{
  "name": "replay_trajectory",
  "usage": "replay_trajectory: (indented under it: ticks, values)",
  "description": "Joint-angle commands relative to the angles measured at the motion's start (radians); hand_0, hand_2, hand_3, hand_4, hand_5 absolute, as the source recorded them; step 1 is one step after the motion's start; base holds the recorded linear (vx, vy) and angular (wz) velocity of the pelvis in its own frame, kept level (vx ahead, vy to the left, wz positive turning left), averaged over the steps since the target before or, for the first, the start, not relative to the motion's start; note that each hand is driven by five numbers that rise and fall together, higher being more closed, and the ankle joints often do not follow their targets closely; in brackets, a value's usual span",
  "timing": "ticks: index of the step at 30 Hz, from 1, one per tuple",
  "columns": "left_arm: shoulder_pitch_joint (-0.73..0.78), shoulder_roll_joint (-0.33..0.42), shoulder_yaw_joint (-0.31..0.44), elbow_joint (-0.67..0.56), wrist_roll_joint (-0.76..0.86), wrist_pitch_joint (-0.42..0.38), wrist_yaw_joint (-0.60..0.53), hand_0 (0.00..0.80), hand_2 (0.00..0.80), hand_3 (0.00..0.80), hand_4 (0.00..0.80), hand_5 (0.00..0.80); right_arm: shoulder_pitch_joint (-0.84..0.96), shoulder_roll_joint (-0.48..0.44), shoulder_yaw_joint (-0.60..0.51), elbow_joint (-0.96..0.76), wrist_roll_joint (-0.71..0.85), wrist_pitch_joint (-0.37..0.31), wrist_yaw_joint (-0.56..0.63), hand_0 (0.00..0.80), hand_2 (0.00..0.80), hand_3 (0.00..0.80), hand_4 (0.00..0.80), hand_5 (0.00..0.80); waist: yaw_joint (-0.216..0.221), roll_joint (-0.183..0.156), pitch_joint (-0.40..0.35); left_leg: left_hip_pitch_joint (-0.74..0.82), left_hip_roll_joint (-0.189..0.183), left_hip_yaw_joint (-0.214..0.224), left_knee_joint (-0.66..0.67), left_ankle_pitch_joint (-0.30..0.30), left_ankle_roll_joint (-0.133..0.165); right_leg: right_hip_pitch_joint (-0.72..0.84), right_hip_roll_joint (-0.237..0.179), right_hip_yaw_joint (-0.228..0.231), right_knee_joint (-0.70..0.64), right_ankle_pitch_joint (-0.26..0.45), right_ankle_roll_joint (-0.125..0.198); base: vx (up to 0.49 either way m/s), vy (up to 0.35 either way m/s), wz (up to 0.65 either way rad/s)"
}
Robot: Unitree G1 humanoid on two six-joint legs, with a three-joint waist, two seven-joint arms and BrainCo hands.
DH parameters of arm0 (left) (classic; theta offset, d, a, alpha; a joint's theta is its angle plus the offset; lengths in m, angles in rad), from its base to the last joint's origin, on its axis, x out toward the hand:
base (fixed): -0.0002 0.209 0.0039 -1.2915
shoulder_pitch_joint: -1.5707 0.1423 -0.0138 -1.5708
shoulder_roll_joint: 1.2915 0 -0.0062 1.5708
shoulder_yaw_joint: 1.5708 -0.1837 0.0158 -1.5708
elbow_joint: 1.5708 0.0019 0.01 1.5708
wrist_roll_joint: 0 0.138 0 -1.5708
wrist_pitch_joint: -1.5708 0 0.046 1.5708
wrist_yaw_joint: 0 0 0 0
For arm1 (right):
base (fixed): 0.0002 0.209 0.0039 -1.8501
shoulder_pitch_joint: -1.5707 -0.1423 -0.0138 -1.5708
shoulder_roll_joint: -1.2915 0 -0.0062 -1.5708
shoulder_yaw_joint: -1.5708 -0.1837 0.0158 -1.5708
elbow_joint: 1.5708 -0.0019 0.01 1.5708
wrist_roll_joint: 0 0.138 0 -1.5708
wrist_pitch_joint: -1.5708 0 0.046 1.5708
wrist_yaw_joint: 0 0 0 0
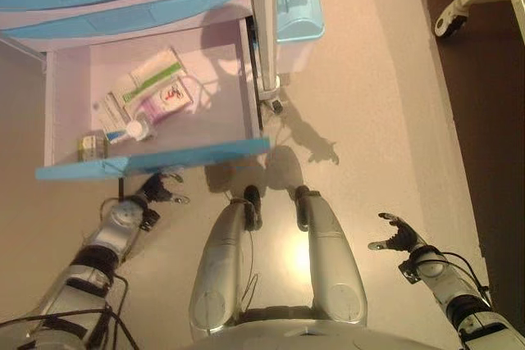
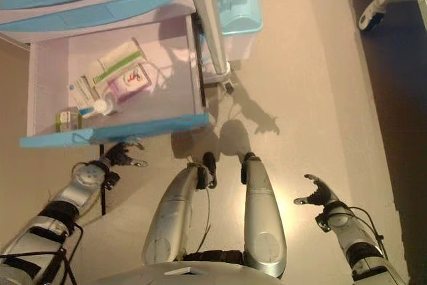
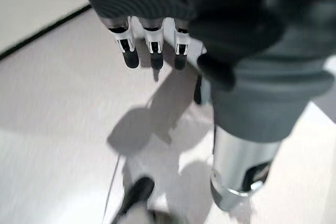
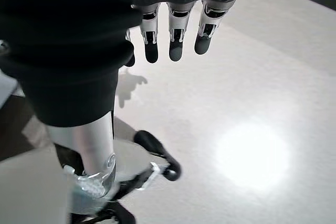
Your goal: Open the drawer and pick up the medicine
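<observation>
Below, the bottom drawer [image 1: 230,104] stands pulled out, medicine boxes [image 1: 152,92] and a small bottle [image 1: 134,129] lying inside it. Just under the drawer's blue front, the left hand [image 1: 160,188] hangs with relaxed fingers, holding nothing. Well away from the drawer, the right hand [image 1: 398,234] hangs spread over bare floor [image 1: 377,104]; wrist views show only straight fingers [image 4: 176,38] above floor.

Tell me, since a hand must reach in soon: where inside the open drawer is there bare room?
The open white drawer is bare along its right half, between the medicine boxes and the right wall. The left side is crowded with boxes, a white-capped bottle and a small jar near the blue front panel.
</observation>
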Motion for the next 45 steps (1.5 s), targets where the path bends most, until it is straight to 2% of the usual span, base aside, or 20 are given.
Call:
replay_trajectory:
  ticks: [1,4,9,16,23,30,31,32,35,40,45]
  values:
    - [-0.136,0.14,0.088,-0.022,-0.078,0.004,0.075,0.0,0.0,0.0,0.0,0.0,0.103,-0.038,0.0,-0.011,0.052,-0.01,-0.026,0.0,0.0,0.0,0.0,0.0,-0.042,-0.014,-0.073,0.039,-0.053,0.003,0.0,-0.114,0.059,0.008,0.044,-0.005,-0.066,0.039,-0.021,0.065,0.058,-0.03]
    - [-0.236,0.195,0.086,0.021,-0.139,0.025,0.101,0.0,0.0,0.0,0.0,0.0,0.109,-0.043,0.013,-0.008,0.069,-0.016,-0.043,0.0,0.0,0.0,0.0,0.0,-0.061,-0.018,-0.072,0.017,-0.055,0.008,0.022,-0.124,0.062,-0.014,0.057,0.01,-0.066,0.045,-0.022,0.056,0.051,-0.04]
    - [-0.468,0.262,0.034,0.132,-0.2,0.061,0.247,0.0,0.0,0.0,0.0,0.0,0.1,-0.034,0.056,0.032,0.084,-0.048,-0.093,0.0,0.0,0.0,0.0,0.0,-0.097,-0.022,-0.075,-0.023,-0.049,0.016,0.051,-0.137,0.068,-0.06,0.08,0.041,-0.073,0.062,-0.02,0.036,0.037,-0.07]
    - [-0.63,0.266,-0.025,0.191,-0.163,0.083,0.472,0.0,0.0,0.0,0.0,0.0,0.077,-0.02,0.096,0.071,0.09,-0.078,-0.129,0.0,0.0,0.0,0.0,0.0,-0.124,-0.027,-0.075,-0.048,-0.042,0.026,0.051,-0.135,0.065,-0.09,0.095,0.062,-0.104,0.092,-0.013,0.013,0.028,-0.08]
    - [-0.678,0.231,-0.061,0.233,-0.147,0.107,0.512,0.0,0.0,0.0,0.0,0.0,0.059,-0.015,0.11,0.061,0.097,-0.083,-0.133,0.0,0.0,0.0,0.0,0.0,-0.138,-0.035,-0.068,-0.051,-0.039,0.035,0.033,-0.125,0.06,-0.097,0.105,0.077,-0.141,0.123,-0.002,-0.002,0.014,-0.09]
    - [-0.671,0.214,-0.07,0.249,-0.165,0.077,0.462,0.0,0.0,0.0,0.0,0.0,0.052,-0.001,0.109,0.055,0.081,-0.09,-0.14,0.0,0.0,0.0,0.0,0.0,-0.137,-0.038,-0.067,-0.03,-0.041,0.042,0.003,-0.113,0.056,-0.077,0.11,0.084,-0.172,0.14,0.008,-0.016,-0.03,-0.03]
    - [-0.66,0.21,-0.068,0.237,-0.196,0.059,0.44,0.0,0.0,0.0,0.0,0.0,0.052,0.004,0.107,0.055,0.079,-0.098,-0.143,0.0,0.0,0.0,0.0,0.0,-0.134,-0.037,-0.067,-0.024,-0.043,0.041,-0.006,-0.109,0.054,-0.07,0.109,0.083,-0.176,0.141,0.009,-0.12,-0.097,0.03]
    - [-0.649,0.208,-0.059,0.231,-0.208,0.047,0.426,0.0,0.0,0.0,0.0,0.0,0.051,0.007,0.106,0.054,0.08,-0.099,-0.144,0.0,0.0,0.0,0.0,0.0,-0.133,-0.04,-0.068,-0.027,-0.046,0.049,-0.024,-0.075,0.056,-0.068,0.102,0.08,-0.197,0.17,0.005,-0.124,-0.116,0.02]
    - [-0.573,0.19,-0.014,0.173,-0.341,-0.004,0.332,0.0,0.0,0.0,0.0,0.0,0.06,0.02,0.095,0.047,0.076,-0.111,-0.142,0.0,0.0,0.0,0.0,0.0,-0.116,-0.028,-0.076,0.018,-0.058,0.037,-0.065,-0.067,0.049,-0.021,0.096,0.07,-0.206,0.154,0.006,-0.054,-0.125,0.11]
    - [-0.317,0.102,0.127,0.047,-0.626,-0.114,0.074,0.0,0.0,0.0,0.0,0.0,0.089,0.065,0.055,0.064,0.043,-0.143,-0.145,0.0,0.0,0.0,0.0,0.0,-0.069,-0.005,-0.113,0.134,-0.073,-0.007,-0.168,-0.04,0.033,0.101,0.064,0.03,-0.257,0.126,0.004,0.003,-0.162,0.15]
    - [0.013,-0.028,0.233,-0.059,-0.655,-0.176,-0.103,0.0,0.0,0.0,0.0,0.0,0.129,0.115,-0.011,0.094,-0.008,-0.158,-0.132,0.0,0.0,0.0,0.0,0.0,-0.004,0.012,-0.187,0.287,-0.076,-0.076,-0.341,0.019,0.008,0.27,0.023,-0.033,-0.377,0.118,0.015,0.056,-0.181,0.24]
